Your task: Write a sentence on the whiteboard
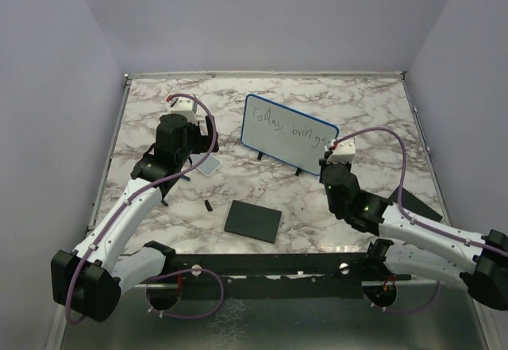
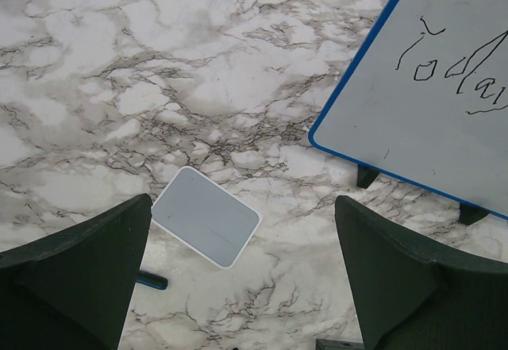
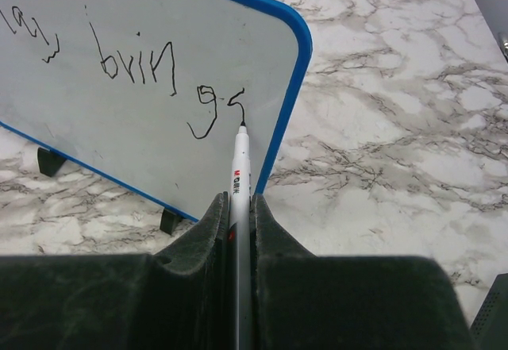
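a robotics lab test cell: plain pale walls (image 1: 262, 17) box in a marble-patterned tabletop (image 1: 373, 104) on three sides. a left arm (image 1: 131, 207) and a right arm (image 1: 421, 235), both white and black, are bolted to a dark rail (image 1: 278, 264) at its near edge. purple cables (image 1: 404, 163) loop along them, and a small whiteboard (image 1: 287, 132) stands there as a prop.

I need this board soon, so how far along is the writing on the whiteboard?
Done: the sentence reads "Today brings" so far on the whiteboard. In hand: the right gripper is shut on a marker, its tip at the board by the final s. The left gripper hangs open over the marble table. Left: the remaining words, since two hardly finish it.
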Controlling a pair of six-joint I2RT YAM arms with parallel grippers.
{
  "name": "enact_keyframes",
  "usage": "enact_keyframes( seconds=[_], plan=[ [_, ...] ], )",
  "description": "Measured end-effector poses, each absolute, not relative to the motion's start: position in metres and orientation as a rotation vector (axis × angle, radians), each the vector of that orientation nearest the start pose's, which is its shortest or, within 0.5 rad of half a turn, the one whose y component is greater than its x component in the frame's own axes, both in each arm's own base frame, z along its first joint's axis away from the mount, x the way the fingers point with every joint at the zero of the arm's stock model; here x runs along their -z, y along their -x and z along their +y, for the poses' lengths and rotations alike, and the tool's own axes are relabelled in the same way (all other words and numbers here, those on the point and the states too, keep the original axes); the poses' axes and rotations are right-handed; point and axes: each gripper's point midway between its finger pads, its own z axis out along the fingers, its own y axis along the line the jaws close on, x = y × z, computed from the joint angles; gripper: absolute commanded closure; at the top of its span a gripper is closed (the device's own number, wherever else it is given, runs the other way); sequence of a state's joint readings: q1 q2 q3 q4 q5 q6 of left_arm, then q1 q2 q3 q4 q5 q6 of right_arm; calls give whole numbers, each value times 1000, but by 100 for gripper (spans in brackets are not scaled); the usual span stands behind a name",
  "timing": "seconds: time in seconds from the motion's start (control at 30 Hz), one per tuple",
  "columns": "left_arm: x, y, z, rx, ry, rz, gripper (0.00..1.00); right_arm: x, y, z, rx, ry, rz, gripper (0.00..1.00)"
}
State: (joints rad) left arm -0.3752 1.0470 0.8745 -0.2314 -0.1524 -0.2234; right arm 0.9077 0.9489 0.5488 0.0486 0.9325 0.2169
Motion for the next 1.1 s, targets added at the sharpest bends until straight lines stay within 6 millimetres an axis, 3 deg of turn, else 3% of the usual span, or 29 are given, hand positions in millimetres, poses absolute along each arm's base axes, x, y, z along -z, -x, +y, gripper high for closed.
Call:
enact_keyframes(
  seconds=[0.53,0.7,0.9,1.1],
  plan=[
    [-224,-334,-113,240,-51,1977,1,-177,-281,140,120,60,1790,100],
    [-224,-334,-113,240,-50,1976,1,-187,-278,145,46,72,1777,100],
    [-224,-334,-113,240,-50,1976,1,-214,-266,151,-103,95,1728,100],
    [-226,-334,-113,242,-50,1971,1,-205,-261,150,-99,152,1763,99]
  ],
)
